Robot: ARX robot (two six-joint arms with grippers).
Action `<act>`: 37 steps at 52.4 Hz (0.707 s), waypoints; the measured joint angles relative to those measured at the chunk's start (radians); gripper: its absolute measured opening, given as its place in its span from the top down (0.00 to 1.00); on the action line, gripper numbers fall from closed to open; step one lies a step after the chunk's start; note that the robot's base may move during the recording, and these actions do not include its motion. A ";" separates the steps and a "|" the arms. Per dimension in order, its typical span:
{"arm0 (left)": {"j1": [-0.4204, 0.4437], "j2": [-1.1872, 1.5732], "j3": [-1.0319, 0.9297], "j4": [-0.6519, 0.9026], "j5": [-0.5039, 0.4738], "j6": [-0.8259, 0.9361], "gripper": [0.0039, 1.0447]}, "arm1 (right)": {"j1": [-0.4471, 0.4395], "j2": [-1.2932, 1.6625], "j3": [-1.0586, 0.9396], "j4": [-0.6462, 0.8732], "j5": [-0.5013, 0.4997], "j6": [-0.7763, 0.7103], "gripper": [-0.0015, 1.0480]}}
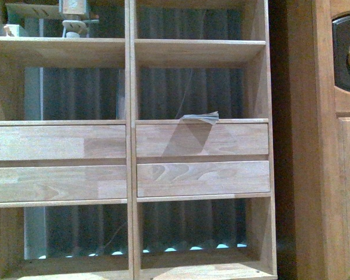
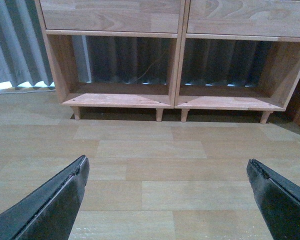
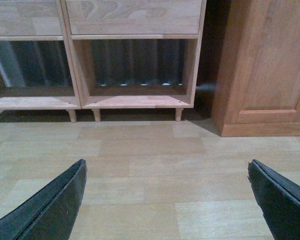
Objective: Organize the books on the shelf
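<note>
Both pincers spread and empty; shelf ahead of them, across open floor.
Left gripper [image 2: 165, 200]: dark fingers [image 2: 52, 200] wide apart, nothing between them, only wood-look floor [image 2: 155, 150] beneath. Right gripper [image 3: 165, 200]: the same, jaws fully apart, nothing held. The shelf [image 1: 192, 143] stands beyond both sets of fingertips, well apart from them, on short legs; its lowest open compartments [image 2: 177, 75] [image 3: 135, 15] face each gripper, with grey curtain visible through the backless bays. Ahead of the right gripper and just right of the shelf: the darker brown cabinet [image 3: 260, 65]. A thin grey sheet [image 1: 199, 117] lies on the ledge above the upper right drawer front; cannot tell what it is.
</note>
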 joint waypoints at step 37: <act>0.000 0.000 0.000 0.000 0.000 0.000 0.07 | 0.000 0.000 0.000 0.000 0.000 0.000 0.07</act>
